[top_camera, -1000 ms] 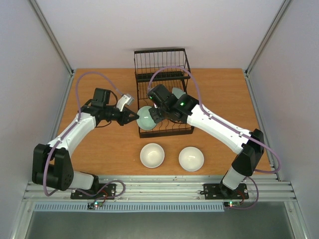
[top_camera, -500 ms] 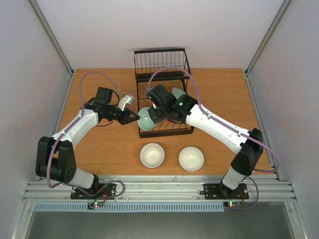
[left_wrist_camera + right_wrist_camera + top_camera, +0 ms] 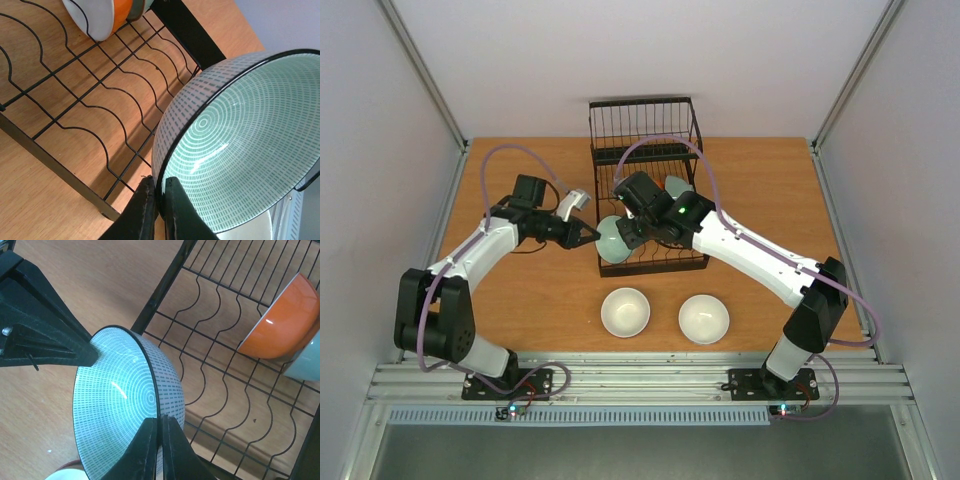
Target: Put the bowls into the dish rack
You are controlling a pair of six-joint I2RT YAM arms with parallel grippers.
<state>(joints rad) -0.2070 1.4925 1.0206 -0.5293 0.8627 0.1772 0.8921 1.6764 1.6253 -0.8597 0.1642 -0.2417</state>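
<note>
A patterned bowl point(image 3: 611, 238), mint inside with a dashed pattern outside, hangs tilted on edge over the front left corner of the black wire dish rack point(image 3: 645, 120). My left gripper point(image 3: 590, 235) is shut on its rim from the left, as the left wrist view shows point(image 3: 161, 182). My right gripper point(image 3: 628, 232) is shut on the rim from the other side point(image 3: 159, 419). The bowl fills the left wrist view point(image 3: 240, 130) and shows in the right wrist view point(image 3: 125, 405). An orange bowl point(image 3: 282, 325) and a mint bowl point(image 3: 305, 362) lean in the rack.
Two white bowls point(image 3: 625, 312) point(image 3: 703, 318) sit on the wooden table in front of the rack. The rack's taller basket section stands at the far end. The rack's wavy tray wires point(image 3: 100, 107) lie just beside the held bowl.
My left arm's elbow has swung inward a little while its gripper stays at the bowl. The bowl and right gripper have shifted only slightly at the rack's front left corner.
</note>
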